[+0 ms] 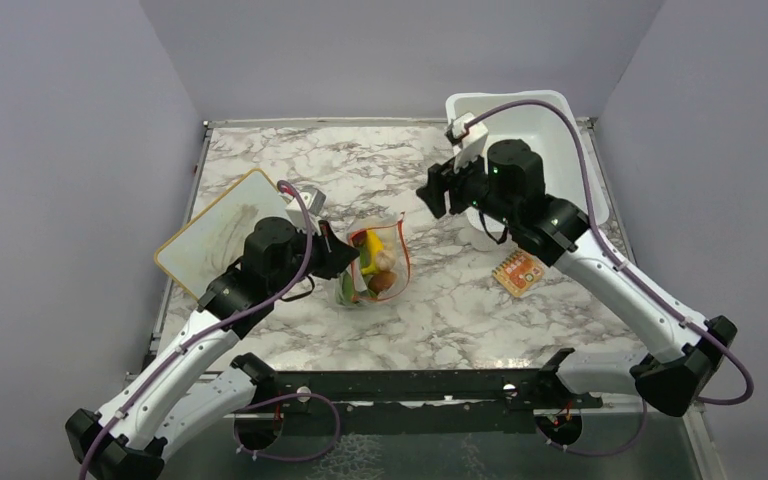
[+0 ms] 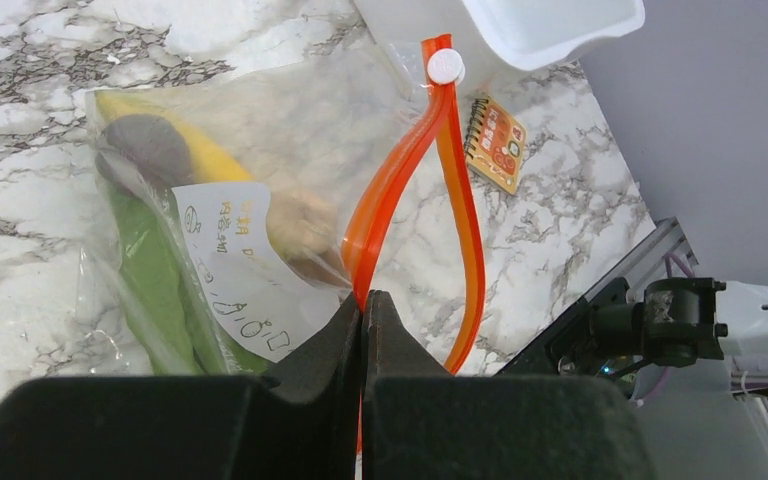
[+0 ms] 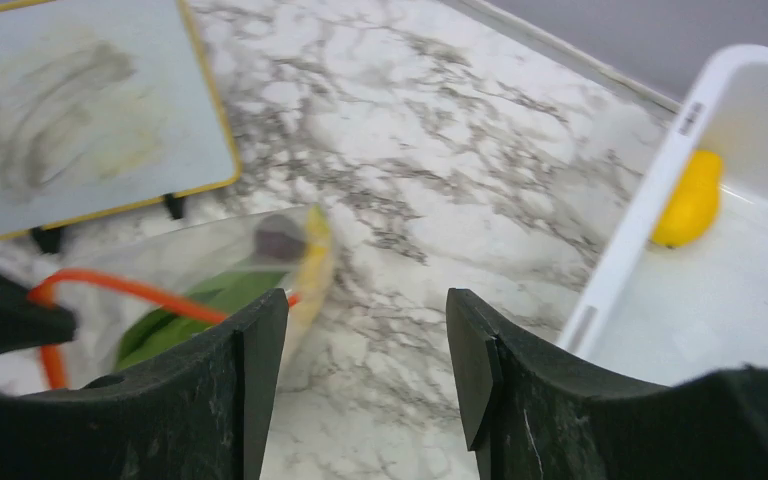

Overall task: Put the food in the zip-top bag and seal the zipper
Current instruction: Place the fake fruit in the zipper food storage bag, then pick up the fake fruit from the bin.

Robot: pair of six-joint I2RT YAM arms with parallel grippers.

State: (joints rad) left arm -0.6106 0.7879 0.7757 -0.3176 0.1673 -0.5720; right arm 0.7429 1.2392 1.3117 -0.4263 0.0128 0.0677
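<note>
The clear zip-top bag (image 1: 390,250) lies mid-table with its mouth open. Inside it are the banana (image 2: 205,155), the green leafy vegetable (image 2: 150,270) and beige-brown pieces (image 2: 300,225). My left gripper (image 2: 363,297) is shut on one side of the red-orange zipper (image 2: 400,170); the other side bows away, and the white slider (image 2: 445,66) sits at the far end. My right gripper (image 3: 365,310) is open and empty, above the table between the bag (image 3: 210,260) and the tub. The yellow oval fruit (image 3: 690,197) lies in the white tub (image 3: 650,210).
The white tub (image 1: 570,150) stands at the back right, partly under my right arm. A small orange patterned square (image 1: 518,272) lies right of the bag. A white board with a yellow rim (image 1: 215,230) stands tilted at the left.
</note>
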